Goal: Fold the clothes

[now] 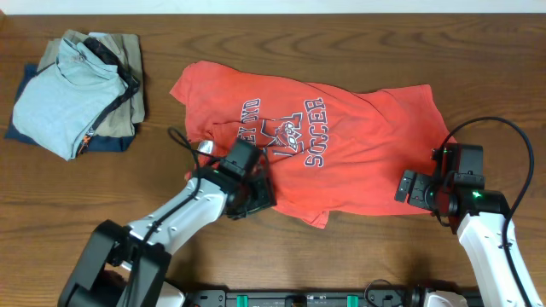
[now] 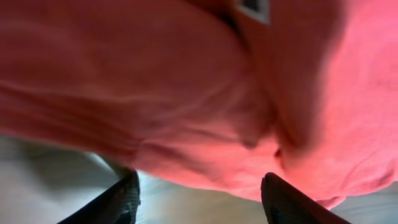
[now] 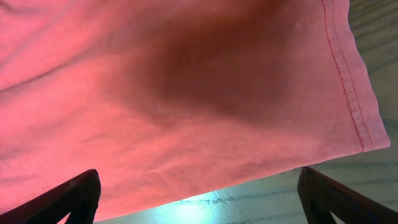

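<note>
The clothes are one coral-red T-shirt lying spread and wrinkled across the middle of the table, its navy soccer lettering facing up. My left gripper sits at the shirt's near-left edge. In the left wrist view my left gripper is open, bunched red cloth lies just ahead and bare table shows between the fingers. My right gripper is at the shirt's right near corner. In the right wrist view my right gripper is wide open just short of the stitched hem.
A pile of folded garments lies at the far left, with a light blue shirt on top of a tan garment and a dark blue piece. Brown wooden table surrounds the T-shirt.
</note>
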Controlling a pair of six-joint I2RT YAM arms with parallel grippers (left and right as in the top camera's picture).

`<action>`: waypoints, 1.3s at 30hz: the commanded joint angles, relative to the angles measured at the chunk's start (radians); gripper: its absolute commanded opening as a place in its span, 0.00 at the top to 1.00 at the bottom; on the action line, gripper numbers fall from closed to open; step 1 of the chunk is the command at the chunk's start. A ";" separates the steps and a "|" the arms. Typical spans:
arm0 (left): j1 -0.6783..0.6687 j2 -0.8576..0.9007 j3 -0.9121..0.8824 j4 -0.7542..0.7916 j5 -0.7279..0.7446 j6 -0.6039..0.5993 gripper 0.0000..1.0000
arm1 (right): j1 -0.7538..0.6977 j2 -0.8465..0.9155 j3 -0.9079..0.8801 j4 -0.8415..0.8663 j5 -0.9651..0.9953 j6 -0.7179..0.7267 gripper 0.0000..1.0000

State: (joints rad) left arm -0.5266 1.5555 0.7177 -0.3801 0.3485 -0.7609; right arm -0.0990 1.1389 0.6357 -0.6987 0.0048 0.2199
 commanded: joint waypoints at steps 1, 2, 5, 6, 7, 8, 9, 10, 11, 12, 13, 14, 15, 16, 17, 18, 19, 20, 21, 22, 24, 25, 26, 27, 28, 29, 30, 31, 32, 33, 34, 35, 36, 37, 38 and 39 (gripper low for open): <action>-0.041 0.079 -0.010 0.023 -0.046 -0.071 0.37 | -0.014 0.002 0.012 -0.002 0.014 0.012 0.01; -0.048 0.096 -0.010 0.037 -0.047 -0.079 0.37 | -0.014 0.002 0.012 -0.002 0.014 0.012 0.01; -0.056 0.148 -0.010 0.076 -0.047 -0.080 0.51 | -0.014 0.002 0.012 -0.002 0.014 0.011 0.01; -0.056 0.161 -0.010 0.076 -0.047 -0.084 0.59 | -0.014 0.002 0.012 -0.003 0.014 0.011 0.01; -0.052 0.169 -0.010 0.074 -0.048 -0.083 0.71 | -0.014 0.002 0.012 -0.005 0.014 0.011 0.01; -0.050 0.172 -0.010 0.068 -0.048 -0.083 0.81 | -0.014 0.002 0.012 -0.008 0.014 0.011 0.01; -0.046 0.172 -0.010 0.058 -0.054 -0.083 0.94 | -0.014 0.002 0.012 -0.010 0.014 0.011 0.01; -0.043 0.171 -0.010 0.050 -0.055 -0.083 0.94 | -0.014 0.002 0.012 -0.010 0.014 0.011 0.01; -0.039 0.169 -0.010 0.039 -0.054 -0.083 0.94 | -0.014 0.002 0.012 -0.010 0.014 0.011 0.01; -0.034 0.169 -0.010 0.024 -0.054 -0.083 0.94 | -0.014 0.002 0.012 -0.010 0.014 0.011 0.01; -0.031 0.169 -0.010 0.009 -0.054 -0.083 0.94 | -0.014 0.002 0.012 -0.009 0.015 0.011 0.01; -0.027 0.169 -0.010 -0.010 -0.054 -0.083 0.93 | -0.014 0.002 0.012 -0.008 0.015 0.011 0.01; -0.024 0.169 -0.010 -0.028 -0.054 -0.082 0.94 | -0.014 0.002 0.012 -0.008 0.015 0.011 0.01; -0.021 0.169 -0.010 -0.042 -0.054 -0.077 0.94 | -0.014 0.002 0.012 -0.007 0.016 0.011 0.01; -0.016 0.169 -0.010 -0.058 -0.054 -0.061 0.94 | -0.014 0.002 0.012 -0.007 0.018 0.011 0.01; -0.009 0.168 -0.010 -0.073 -0.054 -0.040 0.94 | -0.014 0.002 0.012 -0.008 0.021 0.011 0.01; 0.002 0.165 -0.010 -0.095 -0.055 -0.018 0.94 | -0.014 0.002 0.012 -0.009 0.023 0.011 0.01; 0.016 0.161 -0.010 -0.119 -0.063 -0.004 0.94 | -0.014 0.002 0.012 -0.013 0.027 0.011 0.01; 0.037 0.152 -0.010 -0.152 -0.085 0.002 0.94 | -0.014 0.002 0.012 -0.017 0.036 0.012 0.01; 0.061 0.142 -0.010 -0.181 -0.113 0.006 0.94 | -0.014 0.002 0.012 -0.021 0.046 0.012 0.01; 0.127 0.108 -0.010 -0.240 -0.183 0.036 0.94 | -0.014 0.002 0.012 -0.031 0.060 0.013 0.01; 0.164 0.088 -0.010 -0.262 -0.217 0.054 0.94 | -0.014 0.002 0.012 -0.036 0.060 0.013 0.01; 0.211 0.063 -0.010 -0.287 -0.257 0.069 0.94 | -0.014 0.002 0.012 -0.042 0.064 0.022 0.01; 0.251 0.041 -0.010 -0.304 -0.288 0.078 0.94 | -0.016 0.003 0.012 -0.049 0.079 0.046 0.01; 0.301 0.015 -0.010 -0.322 -0.313 0.087 0.94 | -0.020 0.005 0.012 -0.060 0.102 0.082 0.01; 0.345 -0.008 -0.010 -0.332 -0.320 0.101 0.94 | -0.026 0.007 0.012 -0.066 0.119 0.110 0.01; 0.395 -0.031 -0.010 -0.341 -0.319 0.116 0.94 | -0.033 0.011 0.012 -0.069 0.130 0.141 0.01; 0.436 -0.050 -0.010 -0.351 -0.319 0.122 0.94 | -0.040 0.014 0.012 -0.069 0.130 0.159 0.01; 0.472 -0.066 -0.010 -0.358 -0.319 0.131 0.94 | -0.050 0.019 0.012 -0.066 0.130 0.178 0.01; 0.508 -0.081 -0.010 -0.365 -0.319 0.141 0.94 | -0.059 0.025 0.012 -0.062 0.130 0.190 0.01; 0.538 -0.093 -0.010 -0.370 -0.315 0.151 0.94 | -0.069 0.032 0.012 -0.061 0.130 0.196 0.01; 0.559 -0.101 -0.010 -0.373 -0.311 0.160 0.94 | -0.076 0.037 0.012 -0.061 0.130 0.204 0.01; 0.573 -0.105 -0.010 -0.375 -0.306 0.163 0.94 | -0.086 0.045 0.011 -0.061 0.130 0.215 0.01; 0.581 -0.105 -0.010 -0.379 -0.301 0.167 0.94 | -0.095 0.054 0.011 -0.061 0.130 0.226 0.01; 0.582 -0.105 -0.010 -0.383 -0.296 0.167 0.94 | -0.102 0.063 0.011 -0.061 0.130 0.233 0.01; 0.581 -0.105 -0.010 -0.386 -0.285 0.171 0.94 | -0.111 0.073 0.011 -0.061 0.130 0.237 0.01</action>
State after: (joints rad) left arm 0.0460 1.4551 0.7128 -0.7555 0.0822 -0.6270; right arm -0.1833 1.1885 0.6361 -0.7612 0.1127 0.3965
